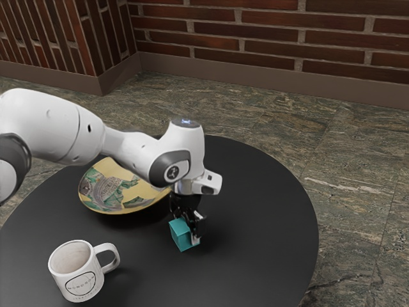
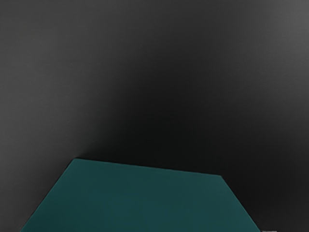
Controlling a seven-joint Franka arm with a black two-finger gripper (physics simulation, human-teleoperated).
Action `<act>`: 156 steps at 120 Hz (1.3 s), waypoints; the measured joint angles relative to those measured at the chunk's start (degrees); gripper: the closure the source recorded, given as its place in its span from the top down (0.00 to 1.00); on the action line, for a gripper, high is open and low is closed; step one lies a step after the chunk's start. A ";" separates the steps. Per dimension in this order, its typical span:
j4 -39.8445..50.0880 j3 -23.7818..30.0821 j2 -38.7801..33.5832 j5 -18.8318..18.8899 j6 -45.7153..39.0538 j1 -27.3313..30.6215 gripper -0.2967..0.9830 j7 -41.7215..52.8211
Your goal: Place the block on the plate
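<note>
Block [image 1: 181, 236], teal, is located at the lower end of the claw [image 1: 190, 234], off the plate [image 1: 110, 203]. Claw is closed around the block, holding it. Contact between the block and the round black desk [image 1: 255, 192] is indeterminate. The plate, yellow with a green and grey pattern, lies on the desk toward the exterior view's left, partly hidden by the white arm [image 1: 64, 128]. A white mug [image 1: 80, 281] stands upright nearer the exterior camera, handle directed toward the block's side.
</note>
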State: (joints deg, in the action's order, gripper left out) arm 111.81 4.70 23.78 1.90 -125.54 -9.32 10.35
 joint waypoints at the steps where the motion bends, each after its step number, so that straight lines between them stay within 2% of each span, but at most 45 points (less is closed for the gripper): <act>1: 0.00 -0.01 0.04 -0.01 -0.01 0.00 0.66 0.00; 35: 0.01 -0.28 -0.54 0.23 0.08 0.02 0.51 -0.33; 55: -0.21 -0.36 -2.33 0.54 0.53 -0.06 0.50 -0.58; 89: -5.67 -1.93 -5.45 1.46 5.85 0.15 0.51 -0.60; 156: -6.12 -2.02 -7.84 2.88 10.37 17.00 0.51 -0.38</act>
State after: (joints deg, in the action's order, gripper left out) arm 105.69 2.68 15.93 4.78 -115.17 7.68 9.97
